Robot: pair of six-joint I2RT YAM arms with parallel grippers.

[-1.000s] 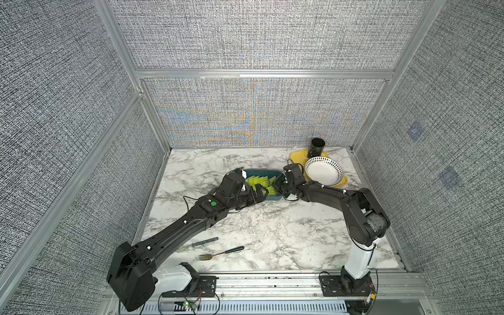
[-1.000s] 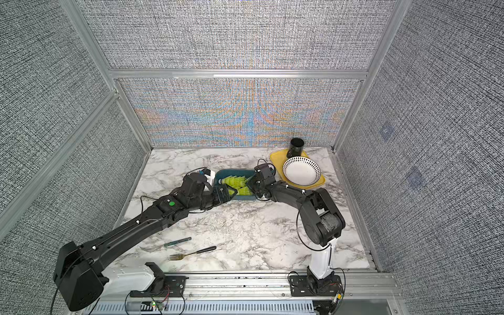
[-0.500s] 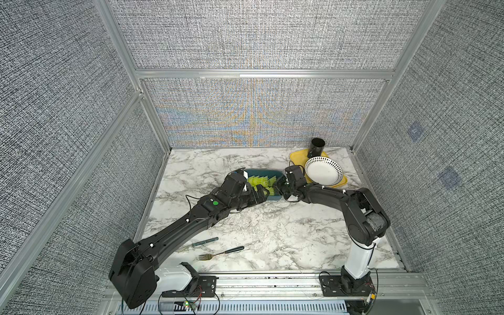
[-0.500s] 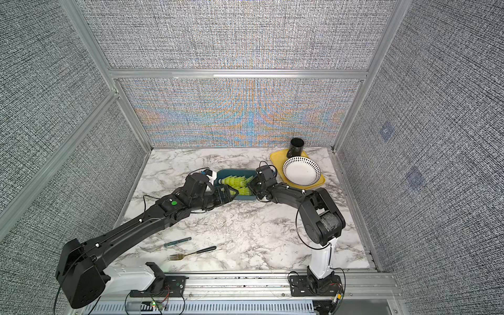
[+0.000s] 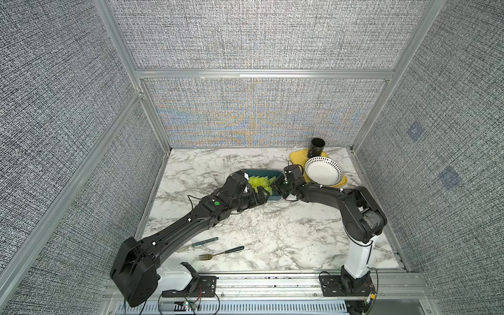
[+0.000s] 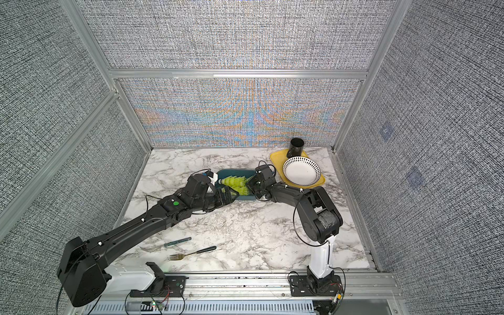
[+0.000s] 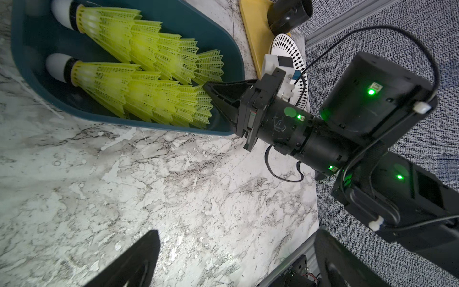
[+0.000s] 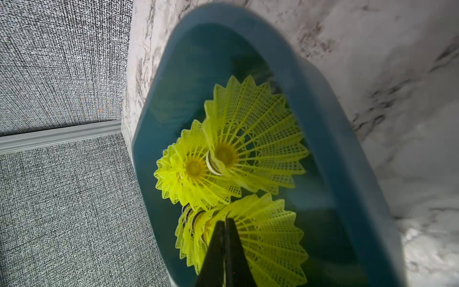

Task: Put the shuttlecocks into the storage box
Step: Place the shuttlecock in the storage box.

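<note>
Closed, empty right gripper (image 7: 206,86) against neon-yellow plastic shuttlecocks (image 7: 149,99) nested in teal plastic storage box (image 7: 211,29): push lightly lengthwise; left gripper (image 7: 237,232) spread wide, empty

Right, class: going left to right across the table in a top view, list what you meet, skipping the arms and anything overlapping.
Teal-handled knife, storage box, white dotted bowl.

Top views look down from high in front; both wrist cameras closely share the storage box (image 8: 330,139).
</note>
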